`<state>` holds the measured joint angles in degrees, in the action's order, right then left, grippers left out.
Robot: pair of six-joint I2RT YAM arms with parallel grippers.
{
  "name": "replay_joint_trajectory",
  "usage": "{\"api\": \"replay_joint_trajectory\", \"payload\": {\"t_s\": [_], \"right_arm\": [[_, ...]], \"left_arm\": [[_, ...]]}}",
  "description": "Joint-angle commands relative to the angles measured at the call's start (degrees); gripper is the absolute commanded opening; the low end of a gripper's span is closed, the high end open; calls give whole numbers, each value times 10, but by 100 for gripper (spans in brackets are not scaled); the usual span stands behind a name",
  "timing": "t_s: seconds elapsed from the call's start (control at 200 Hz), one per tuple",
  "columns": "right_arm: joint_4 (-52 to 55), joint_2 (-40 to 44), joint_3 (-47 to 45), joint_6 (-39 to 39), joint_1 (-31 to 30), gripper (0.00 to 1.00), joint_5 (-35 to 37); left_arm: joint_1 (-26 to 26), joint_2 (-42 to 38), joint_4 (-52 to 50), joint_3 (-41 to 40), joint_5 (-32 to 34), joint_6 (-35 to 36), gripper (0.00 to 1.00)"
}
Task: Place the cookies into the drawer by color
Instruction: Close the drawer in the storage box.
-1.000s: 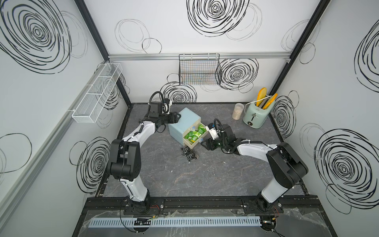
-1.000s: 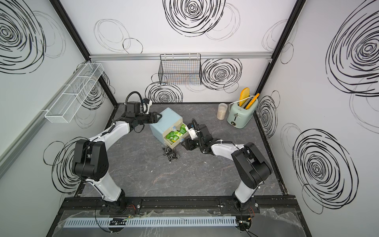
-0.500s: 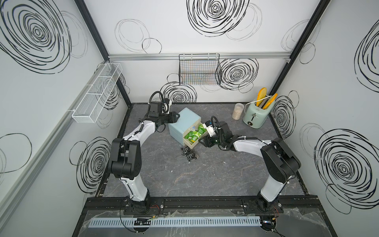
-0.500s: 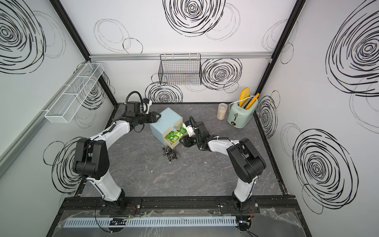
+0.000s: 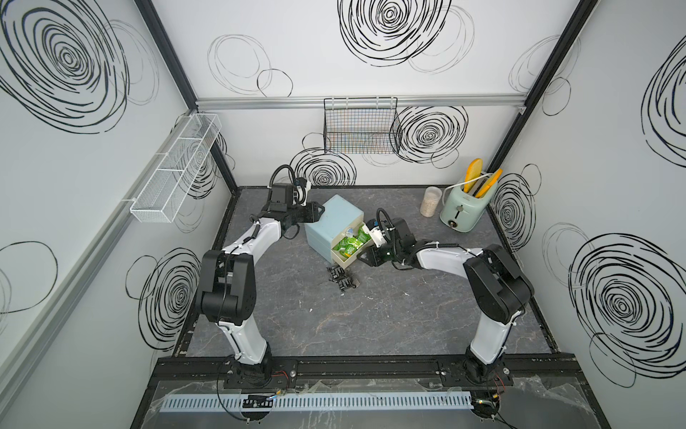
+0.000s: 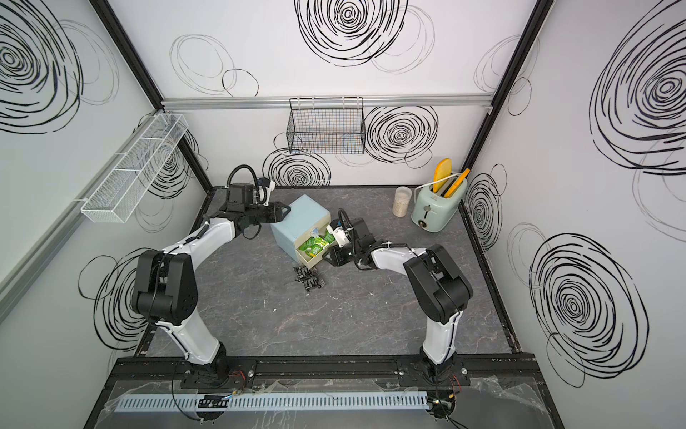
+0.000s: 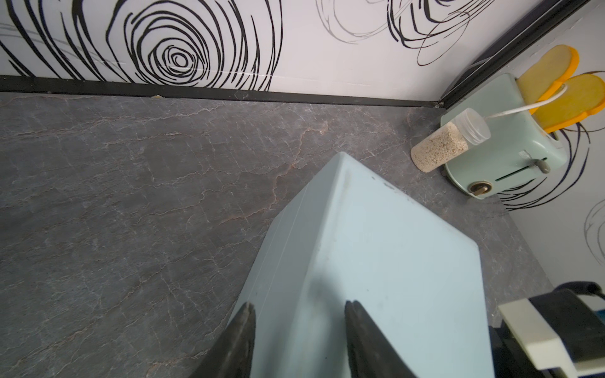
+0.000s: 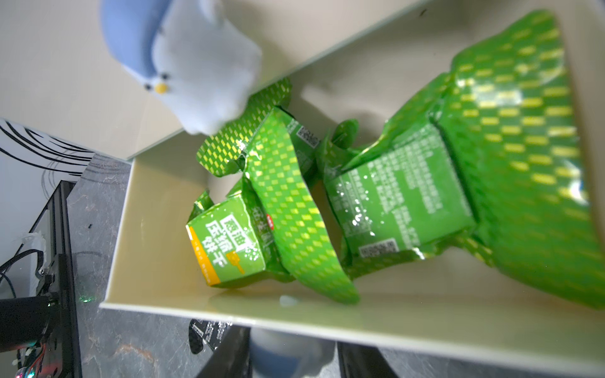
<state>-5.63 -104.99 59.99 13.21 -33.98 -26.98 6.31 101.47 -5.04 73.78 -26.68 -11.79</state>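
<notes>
**Watch for a jam at the green drawer**

Your right gripper [image 8: 293, 351] has its fingers on either side of the knob [image 8: 284, 342]. The blur hides whether they are clamped on it yet. If the grip is loose, a smooth round knob can slide out partway through the push.

Just past the fingertips is the open drawer [image 8: 154, 248], with the green packets [image 8: 402, 203] heaped loosely inside. Some foil ends seem to ride above the rim. A bird-shaped knob is fixed to the front of the closed drawer above. If you push in from here, I'd expect the foil to wedge in the gap — crushed foil, or a drawer stuck half-shut.

The black packets [image 5: 343, 278] lie on the table [image 5: 334, 327], low and just beside that gripper. A dip of the wrist could scatter them.

Beyond the drawer, your left gripper [image 7: 298, 306] has its fingers apart astride the cabinet [image 7: 376, 261]'s back edge. I can't tell whether they are pinching it. If that brace slips, the cabinet will probably twist or skid instead of the drawer moving.
</notes>
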Motion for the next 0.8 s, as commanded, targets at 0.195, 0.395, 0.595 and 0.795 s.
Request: {"api": "replay_joint_trajectory", "payload": {"t_s": [0.195,0.395,0.595,0.795], "right_arm": [[-46,-12,51,-1,-10,38,14],[-49,-6,55,-4,-13,33,24],[-44,6,59,-8,-16,31,27],[-49,20,51,-17,-18,33,39]], "left_arm": [[13,-9,-21,-1,-20,8,50],[14,-9,-24,0,-17,11,50],[15,-12,-28,-1,-11,15,50],[16,-11,-30,-1,-9,16,51]]}}
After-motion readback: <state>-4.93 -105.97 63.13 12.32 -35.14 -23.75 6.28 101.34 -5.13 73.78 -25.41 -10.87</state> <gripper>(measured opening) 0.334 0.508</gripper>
